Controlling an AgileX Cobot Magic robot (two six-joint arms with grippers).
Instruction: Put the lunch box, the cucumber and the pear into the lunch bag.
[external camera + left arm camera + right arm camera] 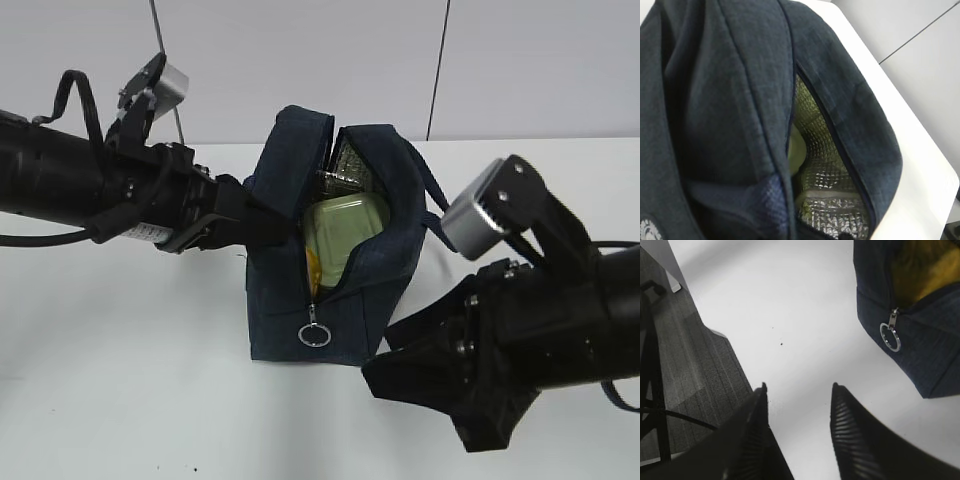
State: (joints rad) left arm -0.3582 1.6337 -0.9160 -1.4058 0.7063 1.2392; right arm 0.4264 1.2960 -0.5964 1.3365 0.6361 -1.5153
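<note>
- Two pincers are in the room. The nearest one, the right pincer (797, 390), hangs low over the white worktop (120, 380) with its two black fingers apart and nothing between them.
- Just past it stands the lunch bag (335, 240), upright on the worktop. Its tall side runs up and down, and its open slit faces up and toward us.
- The bag is soft cloth and looks floppy, so I think its sides would fold in if pushed. The ring pull (315, 333) hangs at the low end of the zip and looks like a good place to take hold.
- Inside the bag sits the lunch box (345, 232), tipped on its edge with the pale green lid facing out. It looks stiff and smooth, maybe a bit slippery.
- Something yellow (311, 270) peeks out low in the slit. It may be the pear, but I cannot tell for sure.
- No cucumber shows anywhere.
- Farther back, the left pincer (278, 228) is at the bag's left side. Its tips are hidden by the cloth, so I cannot tell if they are apart or together.
</note>
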